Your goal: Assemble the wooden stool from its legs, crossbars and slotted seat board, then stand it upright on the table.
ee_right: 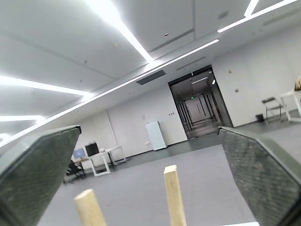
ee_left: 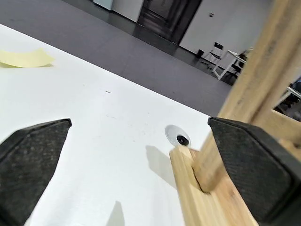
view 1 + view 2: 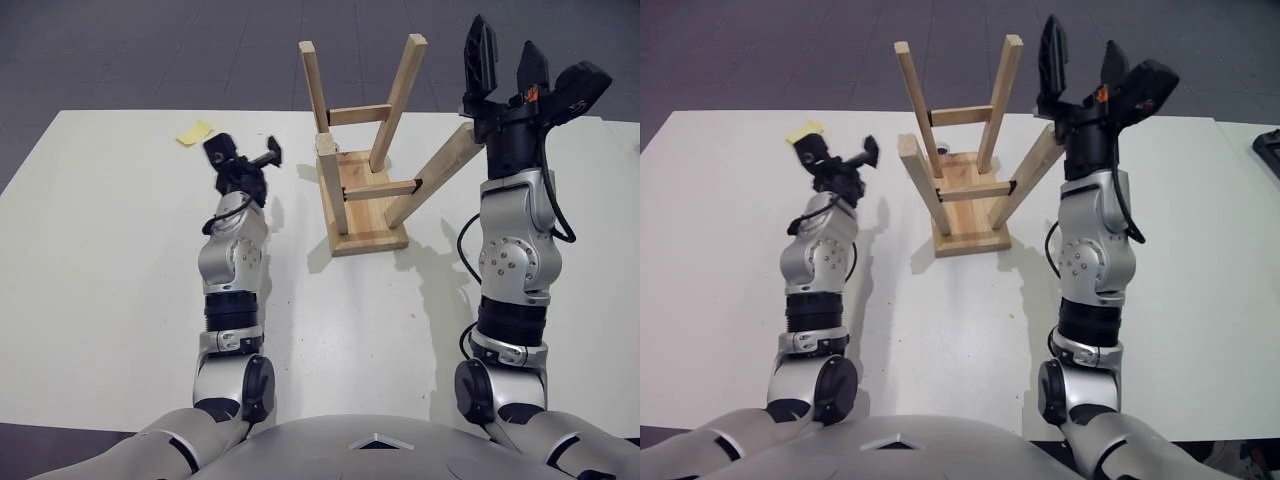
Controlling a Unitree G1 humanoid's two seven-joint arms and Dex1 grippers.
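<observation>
The wooden stool [image 3: 365,160] rests upside down on its seat board [image 3: 372,236] in the middle of the white table [image 3: 120,300], legs pointing up and joined by crossbars [image 3: 360,114]. My left gripper [image 3: 243,152] sits low over the table just left of the stool, open and holding nothing; in its wrist view a leg [image 2: 256,89] and the board's corner [image 2: 197,197] lie ahead between its pads [image 2: 30,155]. My right gripper [image 3: 505,70] is raised beside the stool's right leg [image 3: 437,172], open and tilted upward, with two leg tips [image 1: 172,193] in its wrist view.
A yellow sticky note [image 3: 195,132] lies at the table's far left. A small round hole fitting [image 2: 178,136] sits in the tabletop behind the stool. Dark floor lies beyond the table's far edge. A black object [image 3: 1268,148] shows at the far right edge.
</observation>
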